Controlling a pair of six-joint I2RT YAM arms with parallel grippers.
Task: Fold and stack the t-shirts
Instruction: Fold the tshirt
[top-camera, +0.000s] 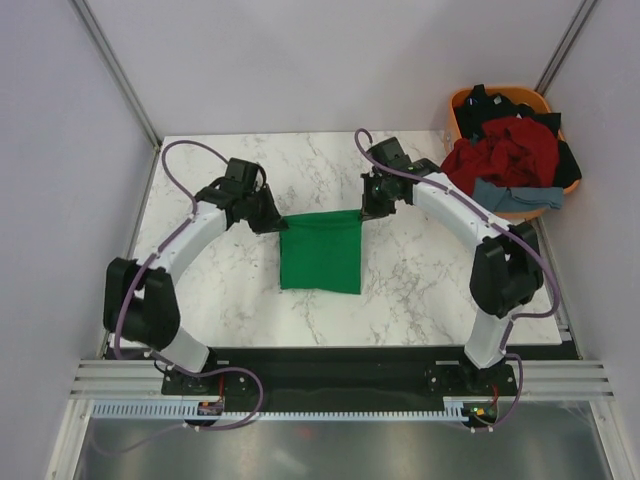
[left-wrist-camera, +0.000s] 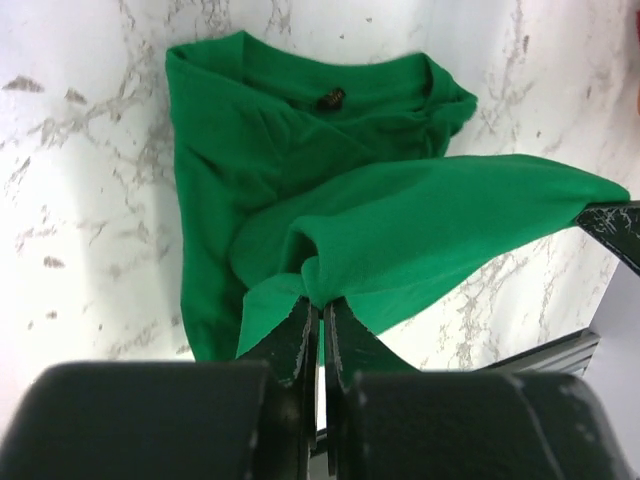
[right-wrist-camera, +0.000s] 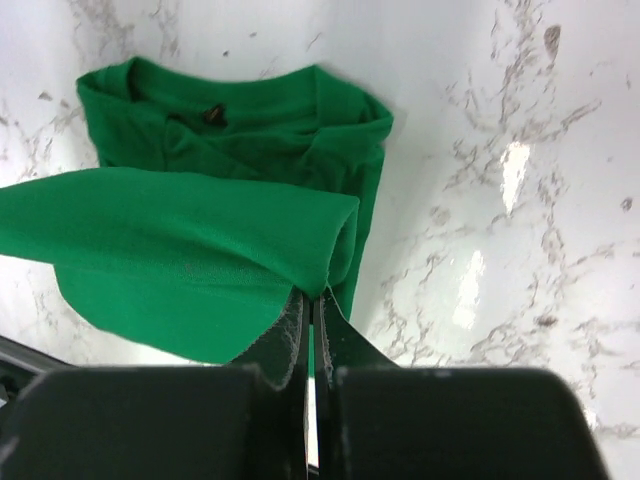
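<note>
Fabric of the green t-shirt (top-camera: 320, 258) lies at the middle of the marble table (top-camera: 420, 290), with its hem edge lifted and stretched between both arms. The left gripper (left-wrist-camera: 320, 308) pinches one corner of that edge and the right gripper (right-wrist-camera: 312, 300) pinches the other. At the table's far right corner, an orange basket (top-camera: 460, 100) holds a dark red shirt (top-camera: 505, 150), a black shirt (top-camera: 497, 101) and a grey-blue shirt (top-camera: 505, 195) in a heap.

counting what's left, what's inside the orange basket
A dark red t-shirt on top, a black t-shirt behind, a grey-blue t-shirt over the basket rim. Anything beneath is covered.
</note>
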